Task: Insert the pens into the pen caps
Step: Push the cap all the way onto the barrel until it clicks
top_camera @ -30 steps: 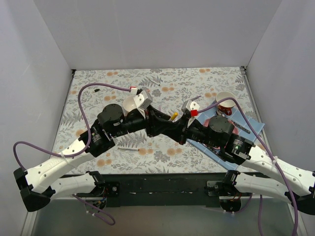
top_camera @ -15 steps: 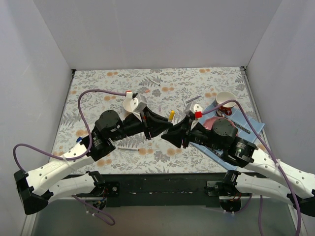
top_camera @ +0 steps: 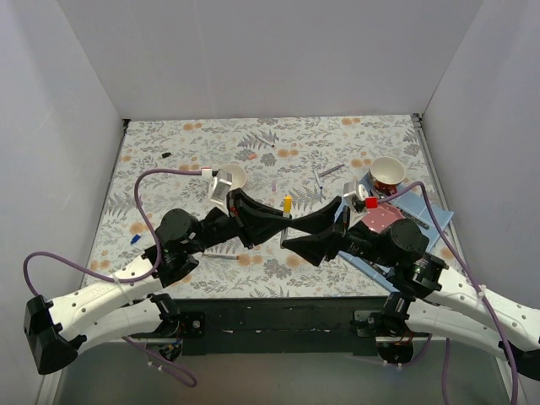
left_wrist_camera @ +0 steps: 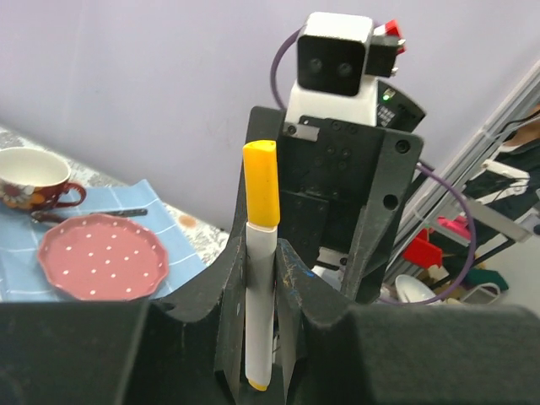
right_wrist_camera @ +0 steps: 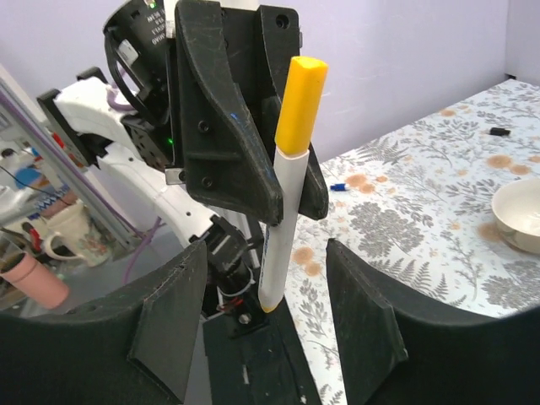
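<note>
My left gripper (left_wrist_camera: pixel 259 283) is shut on a white-barrelled pen (left_wrist_camera: pixel 259 312), held upright above the floral cloth. A yellow pen cap (left_wrist_camera: pixel 261 181) sits on its upper end. From above, this capped pen (top_camera: pixel 287 203) stands between the two grippers at mid-table. My right gripper (right_wrist_camera: pixel 270 316) is open, its fingers (right_wrist_camera: pixel 173 325) spread either side of the pen (right_wrist_camera: pixel 283 219) without touching it. On the cloth lie a blue cap (top_camera: pixel 135 240), a black cap (top_camera: pixel 166 155) and a thin pen (top_camera: pixel 331 170).
A white bowl (top_camera: pixel 232 175) stands behind the left gripper. At the right, a blue napkin (top_camera: pixel 432 218) carries a pink dotted plate (top_camera: pixel 381 218), with a patterned cup (top_camera: pixel 388 173) behind it. White walls enclose the table on three sides.
The right gripper has opened around the pen's end. The left gripper keeps the capped pen; both arms have moved slightly towards the near edge.
</note>
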Controlling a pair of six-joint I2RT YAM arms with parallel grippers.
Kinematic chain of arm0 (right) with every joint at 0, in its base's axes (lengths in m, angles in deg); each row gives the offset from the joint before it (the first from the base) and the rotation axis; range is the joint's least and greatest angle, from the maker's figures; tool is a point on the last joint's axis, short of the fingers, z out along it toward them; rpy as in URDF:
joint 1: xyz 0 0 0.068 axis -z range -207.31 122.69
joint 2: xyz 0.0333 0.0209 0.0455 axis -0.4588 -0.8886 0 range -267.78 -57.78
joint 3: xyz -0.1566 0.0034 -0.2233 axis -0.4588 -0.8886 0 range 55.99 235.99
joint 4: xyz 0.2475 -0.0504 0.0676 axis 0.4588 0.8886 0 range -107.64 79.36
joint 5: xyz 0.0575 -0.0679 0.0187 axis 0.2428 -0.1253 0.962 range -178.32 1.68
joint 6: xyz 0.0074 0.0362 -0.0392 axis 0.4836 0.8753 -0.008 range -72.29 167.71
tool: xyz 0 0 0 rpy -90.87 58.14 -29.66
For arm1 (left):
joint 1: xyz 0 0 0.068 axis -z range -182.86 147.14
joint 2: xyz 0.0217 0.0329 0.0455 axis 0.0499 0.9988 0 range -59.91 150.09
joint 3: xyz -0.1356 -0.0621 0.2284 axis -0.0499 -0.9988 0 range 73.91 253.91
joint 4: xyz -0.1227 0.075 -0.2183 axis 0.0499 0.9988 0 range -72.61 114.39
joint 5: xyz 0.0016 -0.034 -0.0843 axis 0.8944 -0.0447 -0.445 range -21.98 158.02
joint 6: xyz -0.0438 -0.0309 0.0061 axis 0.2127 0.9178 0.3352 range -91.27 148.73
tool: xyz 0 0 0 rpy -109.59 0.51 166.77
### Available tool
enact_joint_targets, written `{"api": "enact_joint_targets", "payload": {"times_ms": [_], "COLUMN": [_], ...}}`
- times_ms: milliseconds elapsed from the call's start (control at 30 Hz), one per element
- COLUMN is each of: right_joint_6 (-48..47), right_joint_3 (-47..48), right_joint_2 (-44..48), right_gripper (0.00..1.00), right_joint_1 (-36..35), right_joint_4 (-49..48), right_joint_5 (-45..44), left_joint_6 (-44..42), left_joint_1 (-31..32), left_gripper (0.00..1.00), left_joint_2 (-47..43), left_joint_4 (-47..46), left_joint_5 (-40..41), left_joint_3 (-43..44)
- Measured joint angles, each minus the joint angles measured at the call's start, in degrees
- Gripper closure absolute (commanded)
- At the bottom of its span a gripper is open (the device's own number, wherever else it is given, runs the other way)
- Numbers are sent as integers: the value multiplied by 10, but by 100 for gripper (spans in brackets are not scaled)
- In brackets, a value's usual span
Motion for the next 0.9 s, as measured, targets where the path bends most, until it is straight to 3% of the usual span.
{"api": "enact_joint_targets", "payload": {"times_ms": [167,400,500,567,600,667,700,733,900], "right_joint_6": [35,66,79,85,87,92,92,94,96], "right_joint_3": [-4,-7,-7,-7,-7,-7,-7,-7,-8], "right_joint_2": [-10,-27,-37,-45,-49,-56,-58,-60,-60], "right_gripper": [39,55,57,70,92,99,99,99,99], "right_joint_1": [0,0,0,0,0,0,-1,0,0], "right_joint_4": [-27,-54,-64,-73,-77,-88,-91,-95,-99], "right_joint_5": [7,8,10,14,16,25,26,29,33], "left_joint_6": [30,48,54,57,58,59,64,68,59], "left_joint_1": [0,0,0,0,0,0,0,-1,0], "left_gripper": [100,100,100,100,100,98,89,68,40], "left_joint_2": [-2,-5,-4,-2,-1,2,4,4,-4], "left_joint_4": [-60,-109,-123,-129,-130,-132,-133,-134,-104], "left_joint_5": [0,0,0,0,0,2,4,7,10], "left_joint_3": [-17,-26,-31,-32,-33,-33,-34,-34,-34]}}
